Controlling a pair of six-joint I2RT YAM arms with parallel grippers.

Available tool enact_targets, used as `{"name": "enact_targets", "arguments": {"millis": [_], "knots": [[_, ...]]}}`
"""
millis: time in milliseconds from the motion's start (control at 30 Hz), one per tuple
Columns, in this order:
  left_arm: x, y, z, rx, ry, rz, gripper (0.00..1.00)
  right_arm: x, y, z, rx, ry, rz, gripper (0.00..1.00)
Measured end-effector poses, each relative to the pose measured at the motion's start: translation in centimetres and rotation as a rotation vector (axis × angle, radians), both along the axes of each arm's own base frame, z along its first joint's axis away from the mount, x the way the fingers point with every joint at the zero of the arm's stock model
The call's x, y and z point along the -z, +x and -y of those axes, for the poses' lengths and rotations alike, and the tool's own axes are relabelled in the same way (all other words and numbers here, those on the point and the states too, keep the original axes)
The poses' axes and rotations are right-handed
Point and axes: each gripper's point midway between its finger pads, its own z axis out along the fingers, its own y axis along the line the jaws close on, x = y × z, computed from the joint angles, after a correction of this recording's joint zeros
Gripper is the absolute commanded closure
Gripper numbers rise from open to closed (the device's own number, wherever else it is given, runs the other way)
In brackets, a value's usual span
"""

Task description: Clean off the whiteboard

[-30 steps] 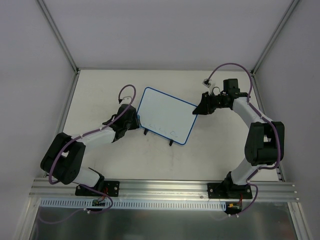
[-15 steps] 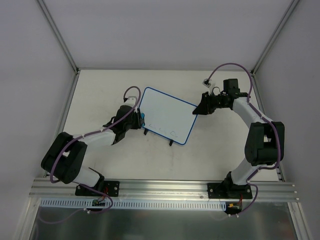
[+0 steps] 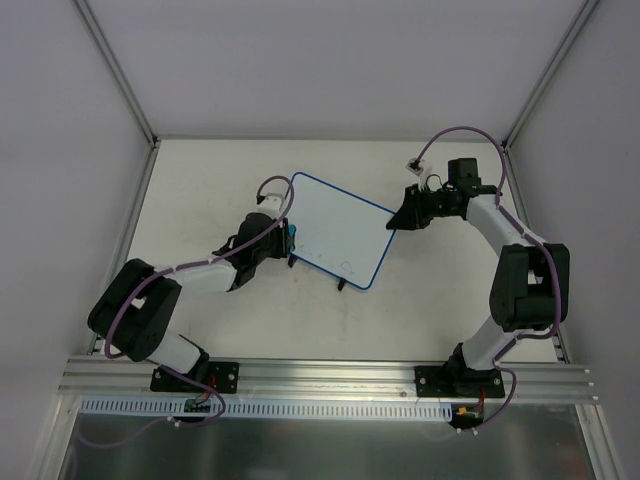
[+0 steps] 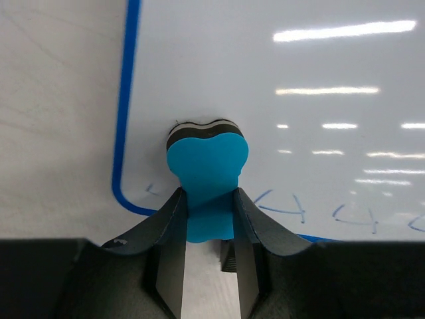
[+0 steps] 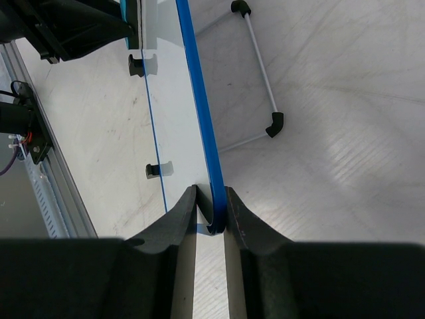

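Observation:
The whiteboard (image 3: 335, 228), white with a thin blue rim, stands tilted mid-table on two black feet. Faint blue scribbles (image 4: 352, 216) run along its lower edge. My left gripper (image 3: 284, 240) is shut on a blue bone-shaped eraser (image 4: 207, 166), whose felt end touches the board near its lower left corner. My right gripper (image 3: 393, 222) is shut on the board's right edge; the blue rim (image 5: 202, 126) sits pinched between its fingers (image 5: 179, 219).
A wire stand with black end caps (image 5: 262, 76) shows behind the board. A metal rail (image 3: 330, 375) runs along the near table edge. Frame posts (image 3: 115, 70) and side walls bound the table.
My left gripper has moved right with the eraser, from beside the board's left edge onto its lower left corner. The right gripper and the board have stayed put.

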Motion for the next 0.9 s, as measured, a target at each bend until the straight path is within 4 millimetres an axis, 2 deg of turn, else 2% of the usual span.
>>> {"name": "enact_targets", "arguments": {"millis": [100,200,400,500,733,800,900], "knots": [[-0.2,-0.6,2.0,0.063,0.018,0.017,1.00,0.0,0.0,0.0,0.000,0.000,0.000,1.00],[-0.6,-1.3,4.8,0.143,0.023,0.035,1.00,0.0,0.1,0.1,0.003,-0.001,0.000,1.00],[-1.0,-4.0,11.1,0.319,0.014,0.055,1.00,0.0,0.1,0.2,0.005,-0.002,0.002,1.00],[-0.9,-5.0,13.0,0.370,0.011,0.054,1.00,0.0,0.1,0.2,0.005,-0.002,0.003,1.00],[-1.0,-4.9,12.8,0.344,-0.002,0.038,1.00,0.0,0.2,0.2,0.005,-0.002,0.005,1.00],[-1.1,-4.3,11.9,0.311,-0.007,0.032,1.00,0.0,0.1,0.2,0.004,-0.001,0.005,1.00],[-1.2,-2.7,9.1,0.222,-0.015,0.028,1.00,0.0,0.1,0.2,0.004,-0.001,0.004,1.00]]}}
